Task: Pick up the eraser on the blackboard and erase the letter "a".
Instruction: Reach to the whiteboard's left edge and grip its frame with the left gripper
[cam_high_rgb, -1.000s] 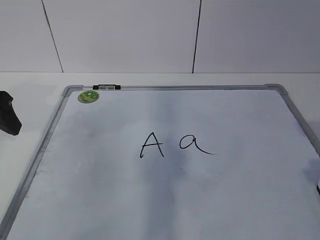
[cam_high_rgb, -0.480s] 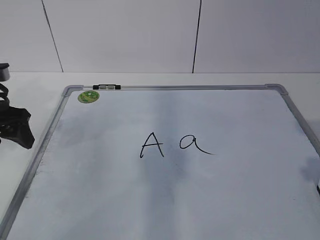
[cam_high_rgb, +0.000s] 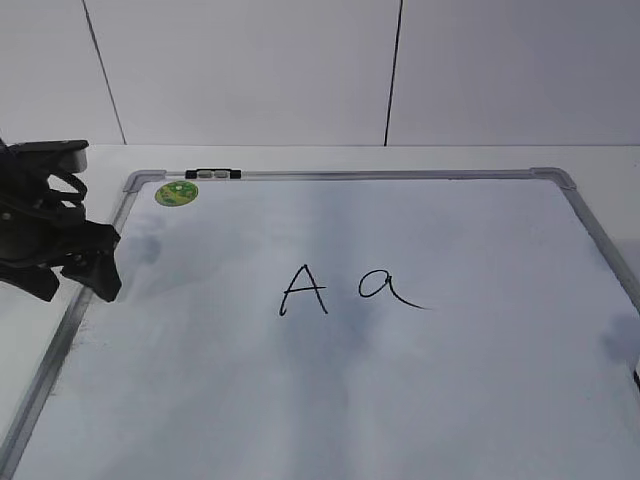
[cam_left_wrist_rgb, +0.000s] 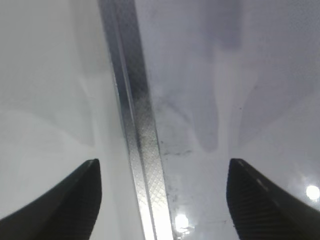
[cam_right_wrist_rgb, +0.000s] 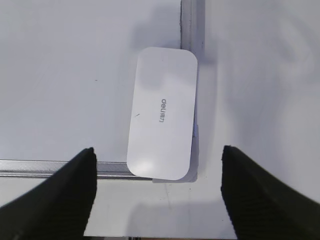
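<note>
While the left gripper hangs wide open and empty over the blackboard's left frame, the right gripper, equally spread and empty, hovers above the eraser lying on the board's corner.

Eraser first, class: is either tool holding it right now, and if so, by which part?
Neither. The right tool stands open above the eraser, not touching it. The left tool is open and empty over the blackboard frame.
</note>
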